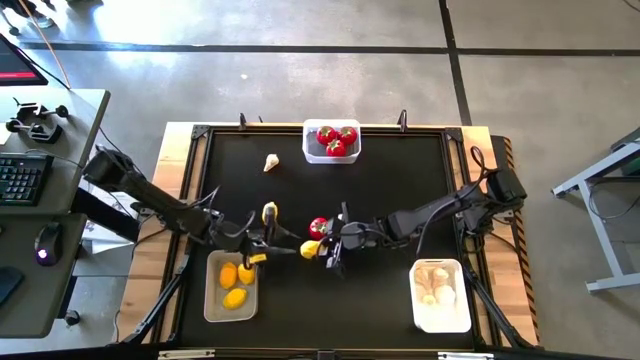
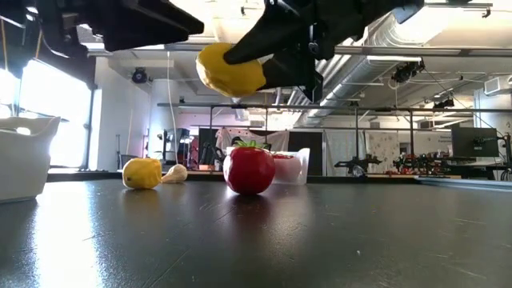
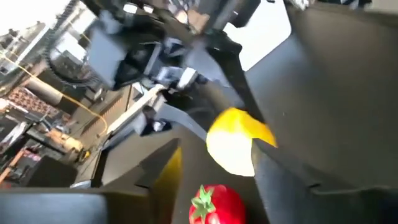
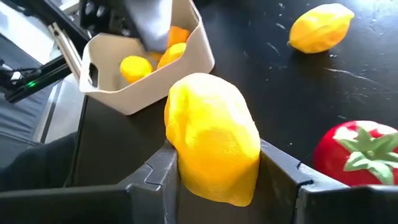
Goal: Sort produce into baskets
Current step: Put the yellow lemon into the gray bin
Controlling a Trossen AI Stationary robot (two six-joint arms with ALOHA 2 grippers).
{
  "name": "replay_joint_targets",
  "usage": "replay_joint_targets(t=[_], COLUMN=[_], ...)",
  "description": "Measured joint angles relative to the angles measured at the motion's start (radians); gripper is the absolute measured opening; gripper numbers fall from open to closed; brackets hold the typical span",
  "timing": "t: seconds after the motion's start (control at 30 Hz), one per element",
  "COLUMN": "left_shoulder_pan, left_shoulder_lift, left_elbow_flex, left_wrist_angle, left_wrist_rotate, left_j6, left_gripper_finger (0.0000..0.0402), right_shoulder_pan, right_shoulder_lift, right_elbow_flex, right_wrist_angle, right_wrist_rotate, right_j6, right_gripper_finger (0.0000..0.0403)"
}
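Gripping a lemon [image 4: 212,146], right gripper [image 4: 214,165] shows what high view hides.

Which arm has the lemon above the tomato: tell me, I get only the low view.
Observer: The right gripper; its wrist view shows it shut on the lemon.
Operator: Give me the left gripper's place.
Observer: From above, the left gripper hangs open over the mat right of the beige basket, on the left arm's side of the table.
Operator: Report what that basket holds.
Observer: Only lemons, as the high view and the right wrist view show.
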Motion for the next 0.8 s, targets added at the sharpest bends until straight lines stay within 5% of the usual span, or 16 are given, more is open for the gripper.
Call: replay_joint_targets(t=[0.27,0.8], left_shoulder_pan=[-0.027,-0.025], left_shoulder_lift=[0.001,0.071], left_elbow_flex=[0.097,0.101], left_wrist_angle=[-0.21,-0.12], left_wrist_rotate=[-0.048,-0.08], left_j6=[-0.058,0.111], left_gripper_finger=[0.0253,0.0256], right_shoulder_pan=[-0.03,-0.049], right_shoulder_lift=[-0.003,-0.003], right_elbow_flex=[0.0,0.0], right_wrist_angle=[0.037,0.132], right_wrist_rotate=[-0.012,-0.098], right_j6=[0.026,0.019], right_gripper_finger=[0.0144,0.0144])
